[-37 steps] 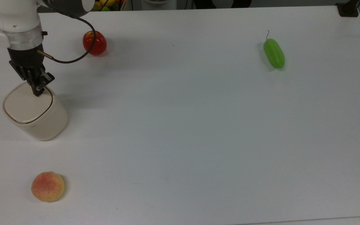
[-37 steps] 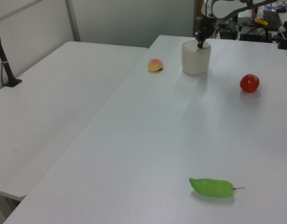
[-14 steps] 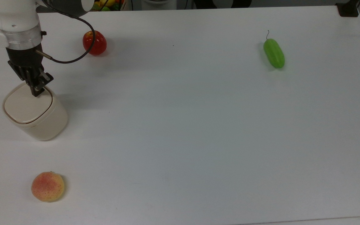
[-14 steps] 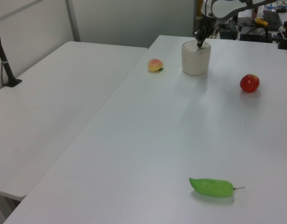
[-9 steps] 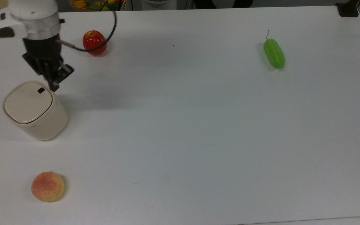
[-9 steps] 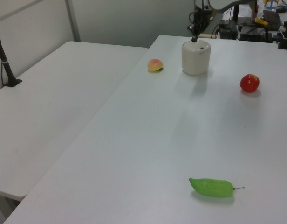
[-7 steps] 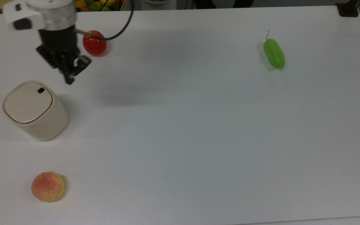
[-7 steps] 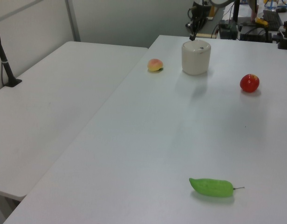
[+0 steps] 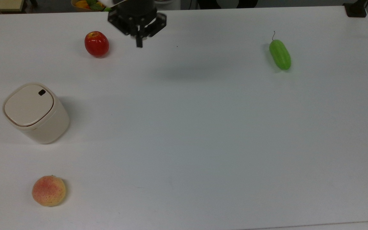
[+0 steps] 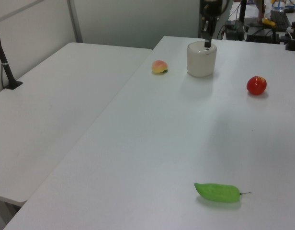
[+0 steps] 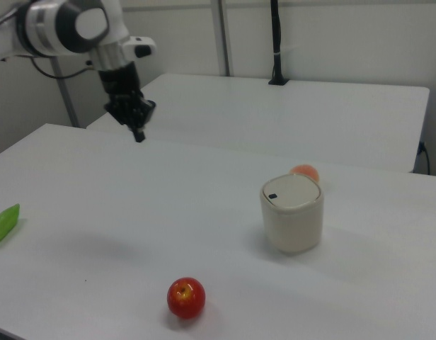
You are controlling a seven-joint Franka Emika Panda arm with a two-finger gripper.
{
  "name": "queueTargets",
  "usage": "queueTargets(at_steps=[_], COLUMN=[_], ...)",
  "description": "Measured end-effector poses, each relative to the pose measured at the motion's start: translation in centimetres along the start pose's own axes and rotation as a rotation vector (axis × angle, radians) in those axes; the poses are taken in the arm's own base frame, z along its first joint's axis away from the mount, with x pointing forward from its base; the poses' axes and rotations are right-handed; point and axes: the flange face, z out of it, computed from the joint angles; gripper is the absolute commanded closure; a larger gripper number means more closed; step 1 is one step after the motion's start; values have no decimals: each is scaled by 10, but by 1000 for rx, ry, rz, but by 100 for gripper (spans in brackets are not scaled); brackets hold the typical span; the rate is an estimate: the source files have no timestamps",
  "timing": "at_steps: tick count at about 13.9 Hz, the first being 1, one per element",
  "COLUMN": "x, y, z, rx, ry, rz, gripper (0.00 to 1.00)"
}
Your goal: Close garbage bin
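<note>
Your gripper [image 9: 138, 44] has swung up off the garbage bin [image 9: 35, 112], fingers pinched together w/ nothing held; bin's well clear, light stiff plastic, press lid, don't grab.

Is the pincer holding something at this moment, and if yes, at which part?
Nothing is held. The pincer hangs shut in the air above the table, far from the bin, whose lid lies flat and closed.
</note>
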Motion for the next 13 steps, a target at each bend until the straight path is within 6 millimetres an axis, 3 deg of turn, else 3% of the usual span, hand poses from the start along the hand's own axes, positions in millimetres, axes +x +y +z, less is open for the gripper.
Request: queueTargets(at_steps=[2,3,5,6,13], x=[-15,-22,-32,-34,-40], y=[-15,-18,-17,-16,-11], z=[-19,-27,-36,-37,-35], rx=[0,0,0,0,-2], ry=[-17,-21,-25,-27,-35], rz=[-55,-68,-78,-78,-69], gripper=[93,77,15,0,0])
